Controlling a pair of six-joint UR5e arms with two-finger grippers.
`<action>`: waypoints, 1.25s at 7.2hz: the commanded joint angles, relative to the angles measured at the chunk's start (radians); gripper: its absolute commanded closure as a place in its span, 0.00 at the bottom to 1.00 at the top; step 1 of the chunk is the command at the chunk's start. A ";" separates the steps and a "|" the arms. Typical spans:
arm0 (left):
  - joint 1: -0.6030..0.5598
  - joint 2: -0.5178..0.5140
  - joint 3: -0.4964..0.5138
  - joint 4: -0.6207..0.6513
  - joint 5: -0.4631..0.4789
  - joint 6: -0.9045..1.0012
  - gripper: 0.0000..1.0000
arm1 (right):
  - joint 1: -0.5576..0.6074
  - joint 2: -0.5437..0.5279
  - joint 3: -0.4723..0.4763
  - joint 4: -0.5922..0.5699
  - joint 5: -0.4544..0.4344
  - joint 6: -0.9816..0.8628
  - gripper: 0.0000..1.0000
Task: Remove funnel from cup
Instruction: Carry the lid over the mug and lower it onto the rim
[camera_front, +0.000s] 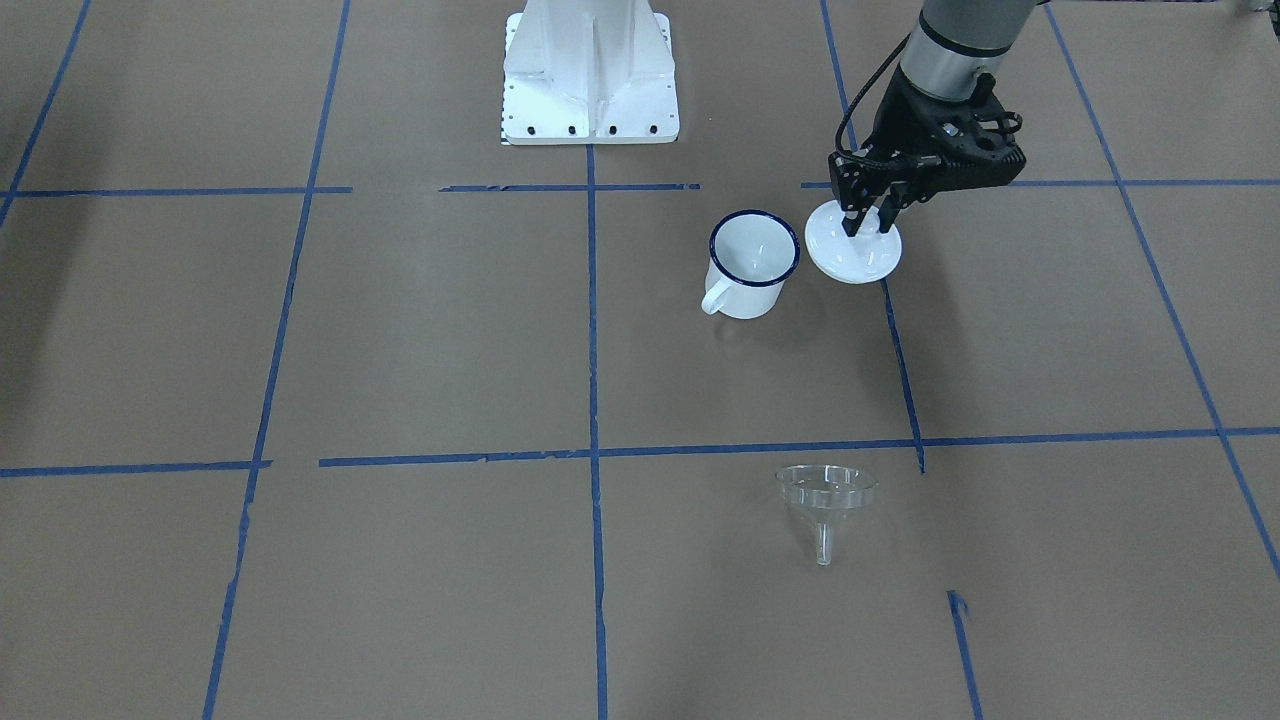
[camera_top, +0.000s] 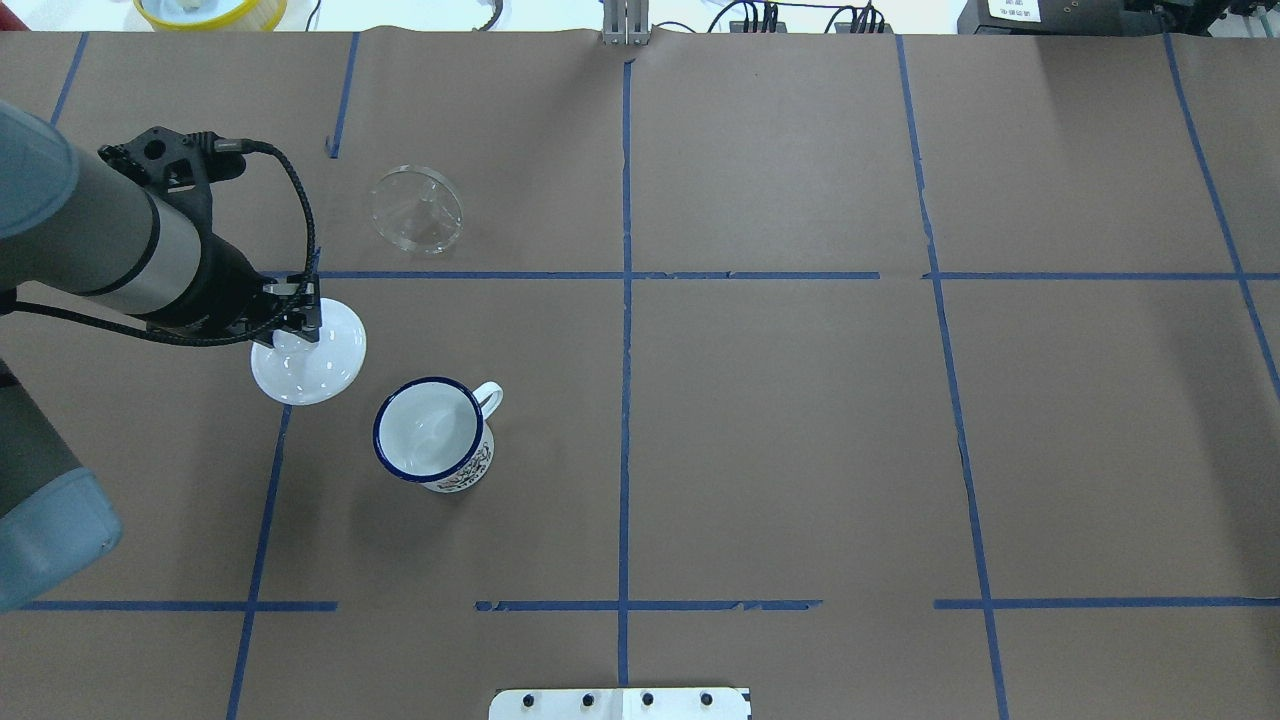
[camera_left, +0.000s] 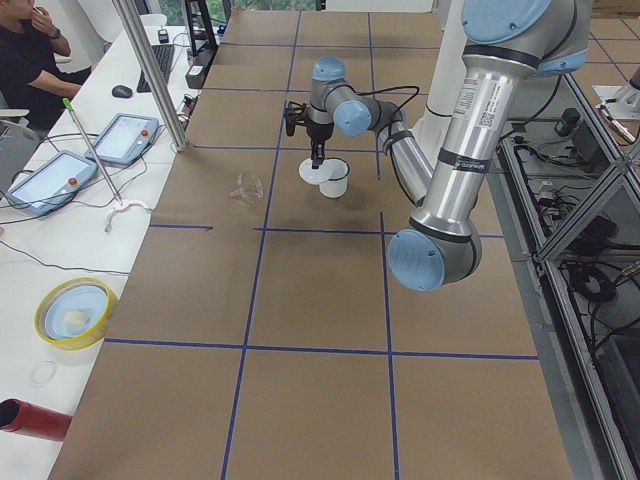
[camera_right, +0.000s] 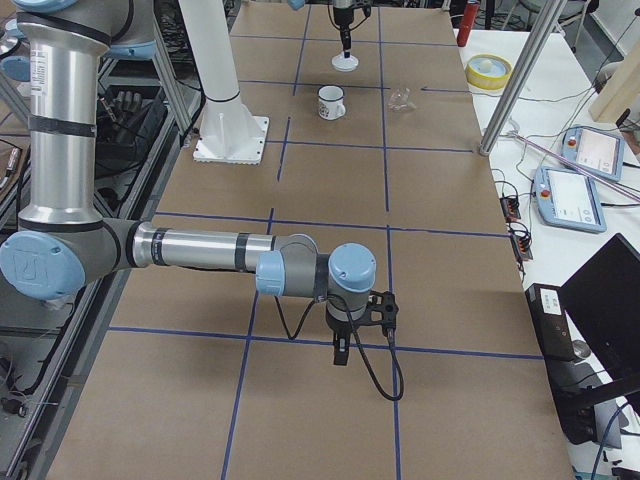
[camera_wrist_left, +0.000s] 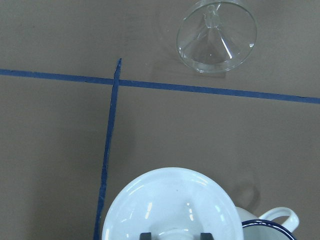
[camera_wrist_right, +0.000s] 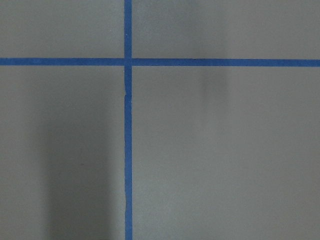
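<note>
Your funnel (camera_front: 826, 497) lay on the brown worktop (camera_front: 400, 350), out of the cup (camera_front: 752, 262) and well apart from it, on its side with the spout pointing away from the robot. It sat straight ahead of the left gripper (camera_front: 868, 215), past a blue tape line, with nothing between. That gripper was clenched on the knob of a white lid (camera_front: 862, 255) just beside the cup. The right gripper (camera_right: 341, 352) was far off; you could not tell its state.
</note>
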 joint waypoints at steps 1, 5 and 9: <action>0.094 -0.068 0.045 0.004 0.043 -0.136 1.00 | 0.000 0.000 -0.001 0.000 0.000 0.000 0.00; 0.157 -0.082 0.082 0.007 0.069 -0.150 1.00 | 0.000 0.000 -0.001 0.000 0.000 0.000 0.00; 0.171 -0.106 0.108 0.007 0.069 -0.150 1.00 | 0.000 0.000 0.001 0.000 0.000 0.000 0.00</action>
